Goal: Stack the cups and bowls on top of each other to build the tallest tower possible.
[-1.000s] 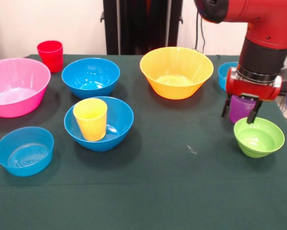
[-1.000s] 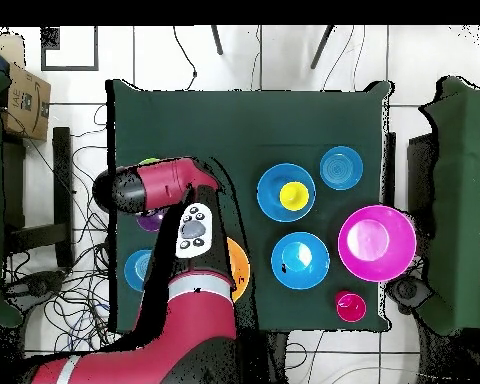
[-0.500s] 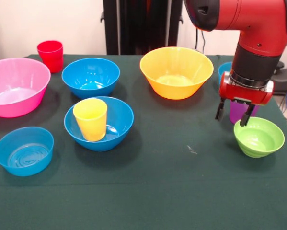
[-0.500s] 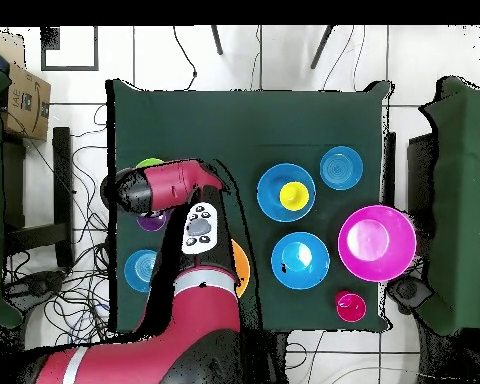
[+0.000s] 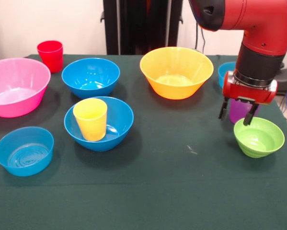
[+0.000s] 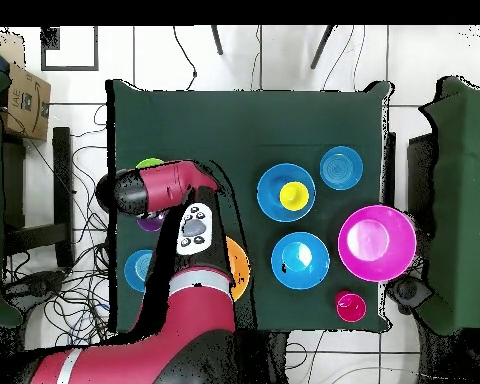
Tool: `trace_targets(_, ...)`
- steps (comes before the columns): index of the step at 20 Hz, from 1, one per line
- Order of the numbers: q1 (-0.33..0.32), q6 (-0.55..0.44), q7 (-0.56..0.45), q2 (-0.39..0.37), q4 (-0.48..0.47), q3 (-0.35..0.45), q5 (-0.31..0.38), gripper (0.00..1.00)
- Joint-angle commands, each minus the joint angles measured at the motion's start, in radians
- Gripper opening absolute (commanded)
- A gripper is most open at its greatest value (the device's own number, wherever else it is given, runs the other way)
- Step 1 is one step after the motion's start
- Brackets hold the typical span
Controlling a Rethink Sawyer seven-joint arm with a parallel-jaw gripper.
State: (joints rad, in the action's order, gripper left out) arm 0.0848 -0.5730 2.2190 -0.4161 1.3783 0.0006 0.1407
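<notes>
— Where is the gripper (image 5: 238, 116)?

— At the right of the front view, hanging from the red and black arm (image 5: 258, 33). Its two dark fingers (image 5: 224, 109) stand apart, spread and holding nothing, in front of the purple cup (image 5: 240, 110), which shows between them. Whether they touch the cup I cannot tell.

— And the other pieces near it?

— The green bowl (image 5: 258, 137) sits just below and right of the gripper, at the lower right. A light-blue bowl (image 5: 227, 73) peeks out behind the arm at the right edge of the green tablecloth (image 5: 181, 187).

— Any stacking to see?

— Only one pair: the yellow cup (image 5: 90, 119) stands upright inside a deep blue bowl (image 5: 99, 123), left of centre. Everything else rests alone on the cloth — the orange bowl (image 5: 176, 72) at upper centre, a second deep blue bowl (image 5: 90, 76) to its left, the red cup (image 5: 50, 55) at upper left, the pink bowl (image 5: 16, 86) at the left edge, and another light-blue bowl (image 5: 24, 150) at lower left.

— Does the overhead view add anything?

— The arm (image 6: 164, 300) covers most of the orange bowl (image 6: 240, 270) and the purple cup (image 6: 149, 222); only a sliver of the green bowl (image 6: 149, 162) shows above the arm.
</notes>
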Motion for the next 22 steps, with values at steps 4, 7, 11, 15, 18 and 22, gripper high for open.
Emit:
trace_targets(4, 0.025, 0.098, 0.051, 0.091, 0.02, 0.055, 0.04, 1.0)
trace_targets(7, 0.037, 0.137, 0.072, 0.106, 0.025, 0.044, 0.041, 1.0)
trace_targets(11, 0.039, 0.145, 0.069, 0.114, 0.025, 0.042, 0.033, 1.0)
trace_targets(15, 0.039, 0.153, 0.062, 0.118, 0.028, 0.039, 0.029, 1.0)
trace_targets(18, 0.043, 0.167, 0.065, 0.126, 0.027, 0.034, 0.028, 1.0)
trace_targets(22, 0.053, 0.187, 0.074, 0.134, 0.028, 0.024, 0.03, 1.0)
